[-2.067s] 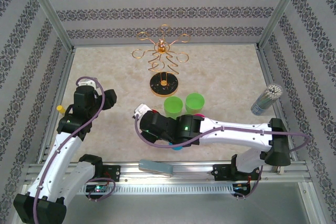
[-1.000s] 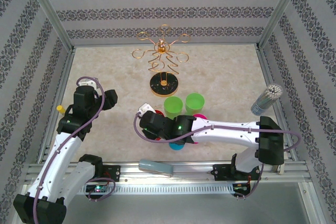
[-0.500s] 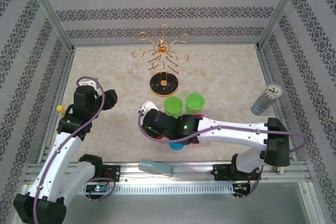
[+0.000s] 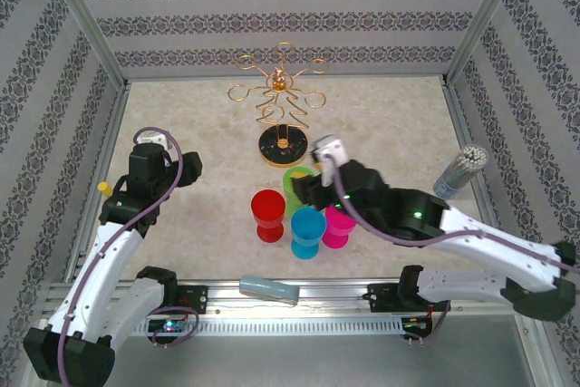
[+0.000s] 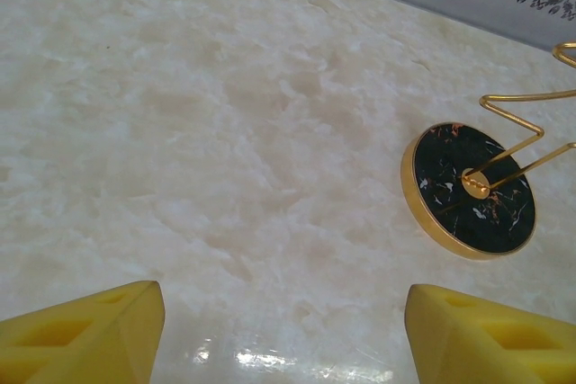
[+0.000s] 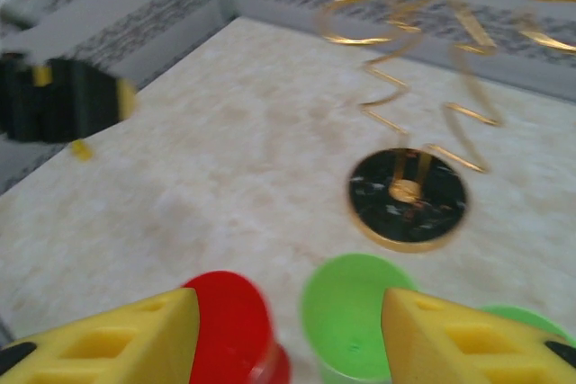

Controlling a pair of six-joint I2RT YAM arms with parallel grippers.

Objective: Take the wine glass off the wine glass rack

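Note:
The gold wire wine glass rack [image 4: 279,88] stands at the back on its round black base [image 4: 283,145]; I see no glass on its loops. A red wine glass [image 4: 266,215], a blue one [image 4: 308,231] and a pink one [image 4: 339,227] stand on the table in front, with two green ones [image 4: 297,180] behind them. My right gripper [image 4: 308,186] hovers open over a green glass [image 6: 355,312], the red glass [image 6: 236,330] by its left finger [image 6: 108,343]. My left gripper [image 4: 186,169] is open over bare table, the rack base [image 5: 468,188] to its right.
A grey tube of sticks [image 4: 458,171] stands at the right wall. A flat grey-blue piece [image 4: 269,290] lies on the front rail. Patterned walls and metal frame posts close in the table [image 4: 399,124]. A small yellow thing [image 4: 104,188] sits at the left edge.
My right arm has risen and swung right and back from the near left, uncovering the red, blue and pink glasses. The left gripper has barely shifted.

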